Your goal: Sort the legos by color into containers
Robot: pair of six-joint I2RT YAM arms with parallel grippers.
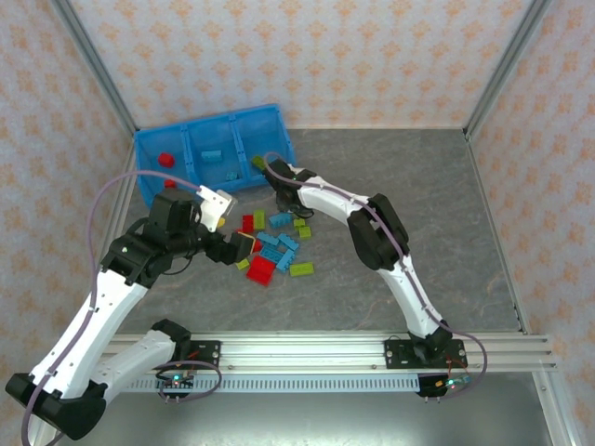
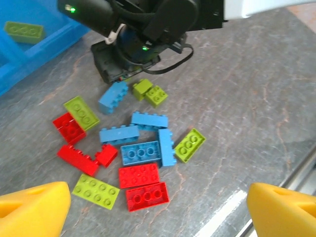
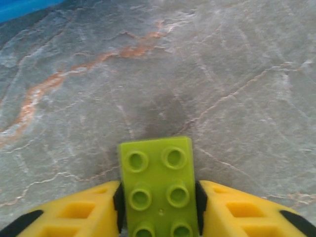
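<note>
A loose pile of red, light blue and yellow-green legos lies mid-table. The long blue tray of containers sits at the back left, with a red brick in its left compartment, a blue brick in the middle one and a green brick in the right one. My right gripper is shut on a yellow-green brick, low over the grey table just in front of the tray. My left gripper hangs open high above the pile's left side.
Metal frame posts and patterned walls enclose the table. An aluminium rail runs along the near edge. In the left wrist view the right arm's dark wrist looms over the far side of the pile, beside the tray's wall.
</note>
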